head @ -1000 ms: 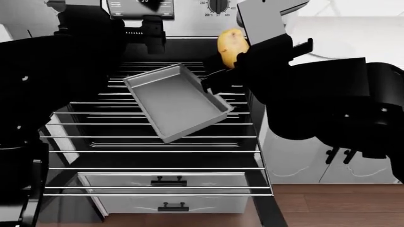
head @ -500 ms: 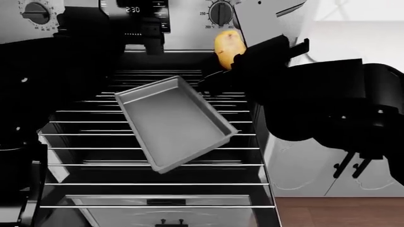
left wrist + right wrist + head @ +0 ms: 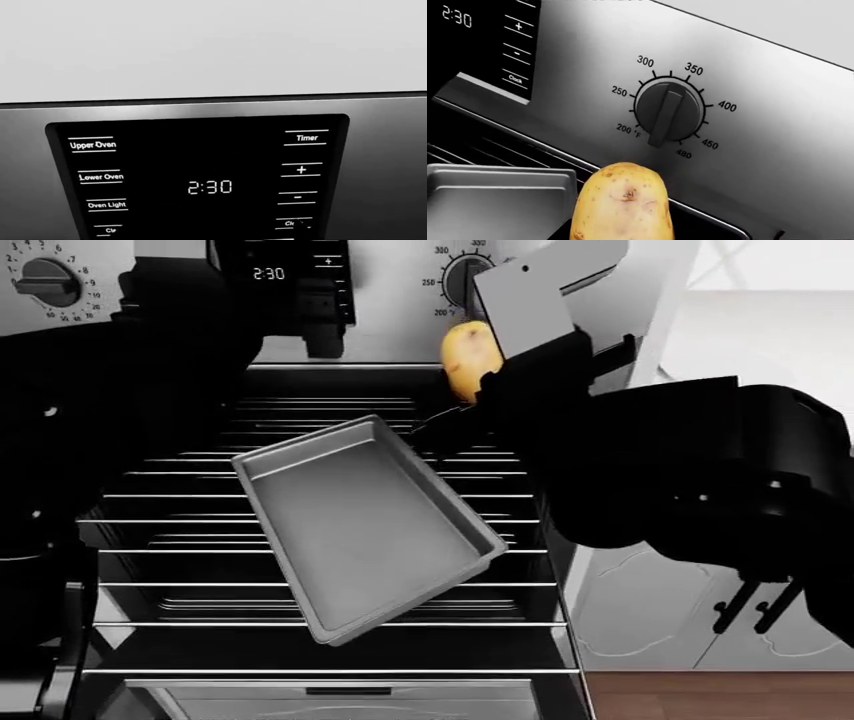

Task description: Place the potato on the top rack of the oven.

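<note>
Hiding R gripper (image 3: 483,380) fingers, potato (image 3: 467,358) looks held; L gripper's state unclear.

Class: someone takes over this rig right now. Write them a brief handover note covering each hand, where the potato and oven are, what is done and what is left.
Right hand: shut on the potato, held up in front of the oven control panel, just below the temperature dial.
Left hand: raised near the clock display; its fingers are not visible, so open or shut cannot be told.
Oven: door open, wire racks pulled out, a grey baking tray lying askew on them.
Done: potato picked up and brought to the oven.
Left: lower it onto the top rack, release, withdraw.
</note>
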Motion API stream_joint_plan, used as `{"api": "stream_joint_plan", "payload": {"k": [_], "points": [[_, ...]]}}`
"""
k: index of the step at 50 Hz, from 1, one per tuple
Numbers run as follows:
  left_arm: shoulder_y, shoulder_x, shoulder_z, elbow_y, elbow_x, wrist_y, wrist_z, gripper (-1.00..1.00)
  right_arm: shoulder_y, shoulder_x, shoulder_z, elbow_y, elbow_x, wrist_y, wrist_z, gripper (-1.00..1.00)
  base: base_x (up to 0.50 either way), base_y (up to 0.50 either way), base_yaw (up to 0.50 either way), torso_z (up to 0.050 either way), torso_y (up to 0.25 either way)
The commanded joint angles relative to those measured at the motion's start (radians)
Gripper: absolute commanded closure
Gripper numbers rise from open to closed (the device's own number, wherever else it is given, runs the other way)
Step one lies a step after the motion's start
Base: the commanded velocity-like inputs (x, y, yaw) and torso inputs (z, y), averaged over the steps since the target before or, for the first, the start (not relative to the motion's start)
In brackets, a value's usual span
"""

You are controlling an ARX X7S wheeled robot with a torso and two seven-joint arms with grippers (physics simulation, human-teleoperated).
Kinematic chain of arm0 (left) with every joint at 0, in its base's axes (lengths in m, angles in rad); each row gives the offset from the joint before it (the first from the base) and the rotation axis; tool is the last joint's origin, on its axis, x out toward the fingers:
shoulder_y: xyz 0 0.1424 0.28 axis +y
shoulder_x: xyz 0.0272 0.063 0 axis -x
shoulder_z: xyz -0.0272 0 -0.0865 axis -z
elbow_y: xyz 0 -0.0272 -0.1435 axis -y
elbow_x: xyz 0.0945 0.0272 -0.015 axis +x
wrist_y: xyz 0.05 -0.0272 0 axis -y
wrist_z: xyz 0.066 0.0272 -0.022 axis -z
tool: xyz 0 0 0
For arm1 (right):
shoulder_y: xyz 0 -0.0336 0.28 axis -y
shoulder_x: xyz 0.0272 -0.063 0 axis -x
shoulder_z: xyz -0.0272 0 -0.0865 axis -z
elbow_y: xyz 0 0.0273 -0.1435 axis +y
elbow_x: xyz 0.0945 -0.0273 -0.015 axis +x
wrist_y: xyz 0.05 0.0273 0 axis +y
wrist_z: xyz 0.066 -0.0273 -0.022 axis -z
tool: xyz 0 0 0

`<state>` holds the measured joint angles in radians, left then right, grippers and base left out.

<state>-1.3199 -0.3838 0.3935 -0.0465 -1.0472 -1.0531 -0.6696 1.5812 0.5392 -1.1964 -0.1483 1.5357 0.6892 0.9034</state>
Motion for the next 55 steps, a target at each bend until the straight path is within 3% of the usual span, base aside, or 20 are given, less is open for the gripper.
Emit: {"api": "stream_joint_plan", "payload": {"k": [1, 55], "points": [[0.001, -0.003, 0.0, 0.003, -0.004, 0.001, -0.002, -1.0, -0.008, -0.02, -0.019, 0.002, -0.011, 0.028, -0.017, 1.0, 0.0, 0.0, 0.0, 0.0, 0.0], [0.015, -0.028, 0.001, 0.012, -0.021, 0.012, 0.003, -1.0, -0.044, -0.211, -0.103, 0.236, -0.075, 0.035, -0.237, 1.0, 0.0, 0.0, 0.0, 0.0, 0.0]]}}
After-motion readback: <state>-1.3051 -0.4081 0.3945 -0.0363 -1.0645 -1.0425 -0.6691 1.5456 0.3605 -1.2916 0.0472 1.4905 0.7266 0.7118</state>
